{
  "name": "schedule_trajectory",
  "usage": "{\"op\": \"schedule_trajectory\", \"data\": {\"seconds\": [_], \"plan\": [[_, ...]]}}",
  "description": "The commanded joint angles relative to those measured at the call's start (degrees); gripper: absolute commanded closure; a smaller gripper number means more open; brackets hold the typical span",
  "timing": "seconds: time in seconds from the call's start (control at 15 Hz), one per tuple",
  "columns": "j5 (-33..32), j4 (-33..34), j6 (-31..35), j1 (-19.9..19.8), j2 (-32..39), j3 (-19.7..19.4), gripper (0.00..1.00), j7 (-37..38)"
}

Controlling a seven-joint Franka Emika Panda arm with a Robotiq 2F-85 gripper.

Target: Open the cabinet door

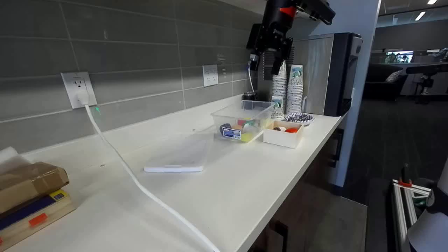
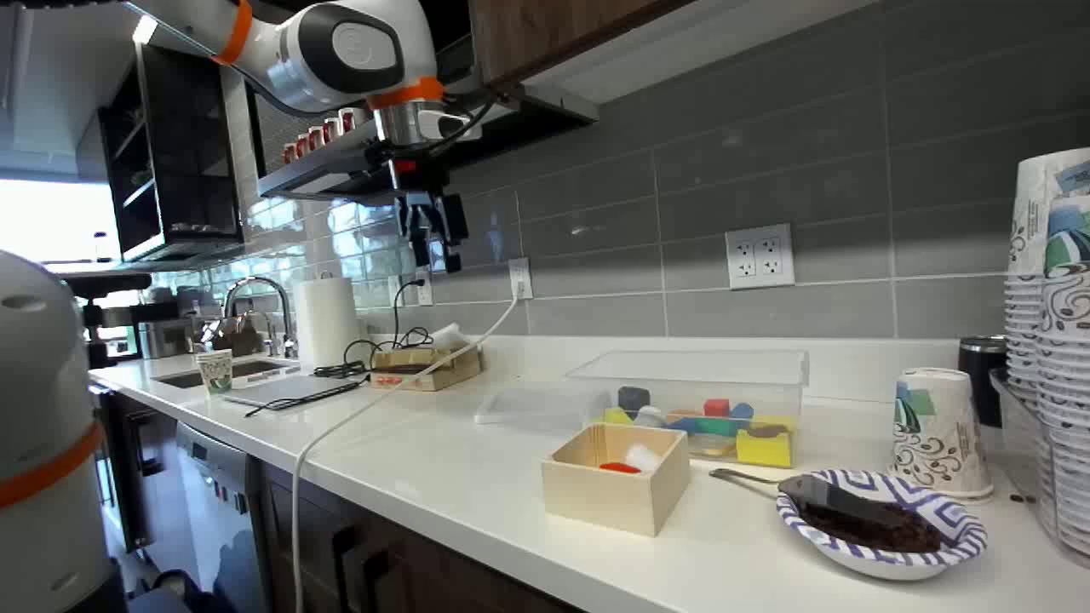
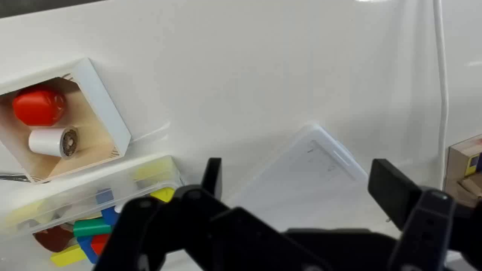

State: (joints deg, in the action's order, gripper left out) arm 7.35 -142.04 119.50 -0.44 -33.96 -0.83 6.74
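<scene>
Both exterior views alone show lower cabinet doors [image 2: 451,570]. The gripper [image 3: 299,180] gapes wide above the white countertop [image 3: 244,75]; far left in an exterior view stands a gooseneck faucet [image 2: 287,317].

Opposed exterior views along the counter [image 1: 227,185]; wrist view from above.

The long, smooth white surface [image 2: 477,468] carried several things. On it stood a clear, rectangular plastic bin [image 2: 771,400] and, just beside this, a small open box of pale wood [image 2: 596,494]. Near the bin lay a flat, translucent plastic lid [image 1: 178,154]. A purple-patterned white paper bowl [image 2: 903,569] stood near an upside-down, printed paper cup [image 2: 937,434]. A white cable [image 3: 444,105] ran across the surface, between the lid and a pale box with a blue band [image 1: 56,212]. Farther along stood a white roll of paper towel [image 2: 330,323].
</scene>
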Motion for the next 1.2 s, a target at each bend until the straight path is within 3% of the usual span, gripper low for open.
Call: {"op": "schedule_trajectory", "data": {"seconds": [0.0, 0.27, 0.53, 1.13], "plan": [[0.2, 0.1, -0.1, -0.3, 0.0, 0.3, 0.0, -0.2], [0.2, 0.1, -0.1, -0.3, 0.0, 0.3, 0.0, -0.2], [-2.7, -0.1, 1.9, -2.8, -3.2, 0.6, 0.0, 1.2], [-11.1, 4.8, 3.1, -12.6, -12.4, -0.7, 0.0, 5.4]]}}
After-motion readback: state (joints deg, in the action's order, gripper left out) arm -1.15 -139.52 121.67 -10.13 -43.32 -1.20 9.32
